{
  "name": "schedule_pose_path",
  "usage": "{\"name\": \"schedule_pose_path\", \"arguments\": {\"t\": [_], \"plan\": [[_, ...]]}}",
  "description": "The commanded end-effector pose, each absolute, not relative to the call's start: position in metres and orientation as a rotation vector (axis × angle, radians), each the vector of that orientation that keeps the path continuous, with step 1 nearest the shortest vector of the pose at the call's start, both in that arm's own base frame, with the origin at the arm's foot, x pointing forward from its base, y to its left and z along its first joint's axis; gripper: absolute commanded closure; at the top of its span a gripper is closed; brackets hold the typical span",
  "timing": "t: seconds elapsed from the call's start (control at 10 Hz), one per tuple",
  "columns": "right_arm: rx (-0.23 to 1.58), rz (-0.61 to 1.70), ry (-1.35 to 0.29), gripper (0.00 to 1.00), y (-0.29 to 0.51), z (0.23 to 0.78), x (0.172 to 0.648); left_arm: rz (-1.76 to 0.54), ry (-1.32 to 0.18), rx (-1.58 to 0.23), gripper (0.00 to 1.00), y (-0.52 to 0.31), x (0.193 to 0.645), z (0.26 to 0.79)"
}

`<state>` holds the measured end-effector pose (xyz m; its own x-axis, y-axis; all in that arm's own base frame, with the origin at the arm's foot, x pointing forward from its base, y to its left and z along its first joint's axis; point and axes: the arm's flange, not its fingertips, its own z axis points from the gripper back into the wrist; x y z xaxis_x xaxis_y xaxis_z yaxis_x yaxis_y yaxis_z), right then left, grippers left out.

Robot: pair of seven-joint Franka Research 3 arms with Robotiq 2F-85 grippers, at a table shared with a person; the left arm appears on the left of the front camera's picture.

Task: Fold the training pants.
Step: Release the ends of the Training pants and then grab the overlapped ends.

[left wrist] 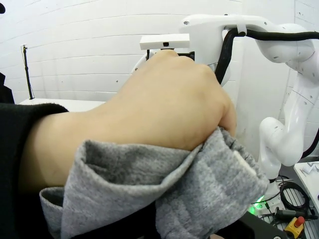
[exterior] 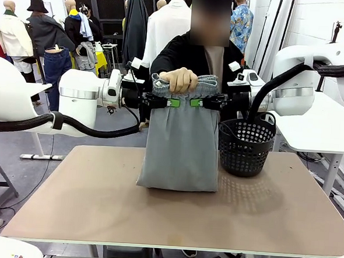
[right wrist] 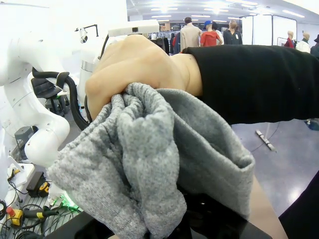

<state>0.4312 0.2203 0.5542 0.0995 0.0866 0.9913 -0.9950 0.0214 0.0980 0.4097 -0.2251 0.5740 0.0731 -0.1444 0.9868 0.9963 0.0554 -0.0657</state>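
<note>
The pants hang in the centre of the frame. Their gathered waistband is bunched in a person's hand at upper centre, and their lower end hangs straight over the worktop. The basket stands just beside them at centre right.

The left tool and right tool come in level from either side and meet the cloth just under the waistband, green pads against it. I cannot tell whether either tool is pinched on the cloth or only touching it (both wrist views have grey knit draped over the fingers).

My judgement is that the pants are light, limp and not fragile. They will sag and crease wherever they are not supported, and a shallow pinch may slip off the soft knit. The best hold looks to be the elastic waistband, one tool near each outer end, since it is thicker and firmer than the legs. That should keep the cloth spread for laying flat before any fold is made.
</note>
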Motion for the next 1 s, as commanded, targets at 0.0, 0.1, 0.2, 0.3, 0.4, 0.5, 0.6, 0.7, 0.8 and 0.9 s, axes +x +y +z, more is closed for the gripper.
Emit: {"name": "schedule_pose_path", "arguments": {"t": [0.0, 0.1, 0.2, 0.3, 0.4, 0.5, 0.6, 0.7, 0.8, 0.9], "plan": [[1.22, 1.158, -1.045, 0.64, 0.2195, 0.5559, 0.4297, -1.143, -1.076, -1.106, 0.68, -0.2235, 0.4077, 0.5717], [1.224, 1.152, -1.04, 0.44, 0.2193, 0.5562, 0.4297, -1.137, -1.069, -1.108, 0.48, -0.2234, 0.4066, 0.5697], [1.227, 1.148, -1.04, 0.25, 0.2191, 0.5564, 0.4299, -1.131, -1.073, -1.111, 0.28, -0.2231, 0.406, 0.5683], [1.228, 1.143, -1.04, 0.05, 0.2185, 0.5567, 0.4294, -1.127, -1.08, -1.108, 0.08, -0.2229, 0.4049, 0.5679], [1.23, 1.142, -1.037, 0.0, 0.2186, 0.5563, 0.4303, -1.125, -1.093, -1.102, 0.0, -0.2216, 0.4049, 0.5686], [1.229, 1.141, -1.039, 0.0, 0.2183, 0.5561, 0.4308, -1.122, -1.107, -1.105, 0.0, -0.22, 0.4046, 0.5699], [1.223, 1.141, -1.041, 0.0, 0.2177, 0.5567, 0.4303, -1.121, -1.117, -1.107, 0.0, -0.2195, 0.4034, 0.5714], [1.221, 1.14, -1.046, 0.0, 0.2171, 0.5569, 0.4305, -1.12, -1.122, -1.108, 0.0, -0.219, 0.4029, 0.5724], [1.216, 1.143, -1.049, 0.0, 0.2168, 0.5571, 0.4306, -1.121, -1.124, -1.112, 0.0, -0.2187, 0.4024, 0.5721], [1.21, 1.146, -1.052, 0.0, 0.2172, 0.5574, 0.4309, -1.121, -1.123, -1.113, 0.0, -0.2183, 0.4026, 0.5721]]}}
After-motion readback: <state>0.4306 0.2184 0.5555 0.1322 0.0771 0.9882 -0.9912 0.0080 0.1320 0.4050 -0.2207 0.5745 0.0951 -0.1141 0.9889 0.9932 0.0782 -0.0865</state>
